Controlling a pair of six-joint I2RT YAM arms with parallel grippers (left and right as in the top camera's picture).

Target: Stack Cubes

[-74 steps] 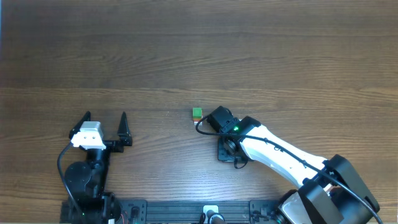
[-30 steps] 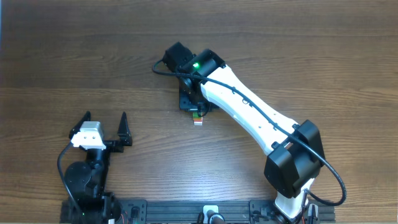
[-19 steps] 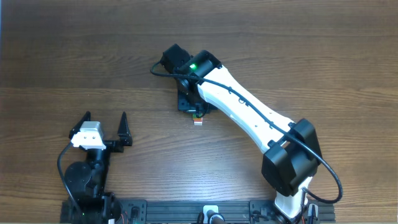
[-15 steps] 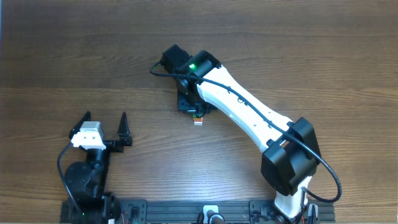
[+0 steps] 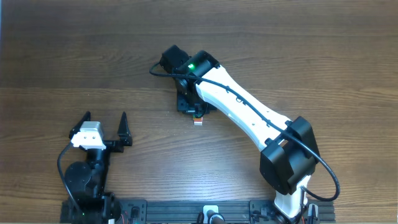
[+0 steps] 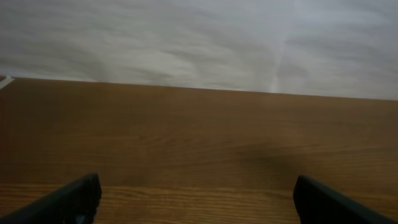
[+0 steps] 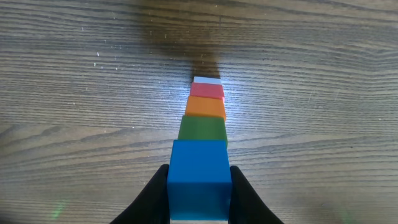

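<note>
Here the right gripper [image 7: 199,184] clasps the topmost blue cube [image 7: 199,160].

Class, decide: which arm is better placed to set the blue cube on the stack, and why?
Right. The right gripper is shut on the blue cube, lined up over the green cube; the left gripper sits open, far aside.

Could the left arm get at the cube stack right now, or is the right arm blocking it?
Probably not cleanly. The right gripper is shut on the blue cube over the stack, with its arm spanning above. The left gripper sits open near its base, so the right arm looks like the only obstacle.
</note>
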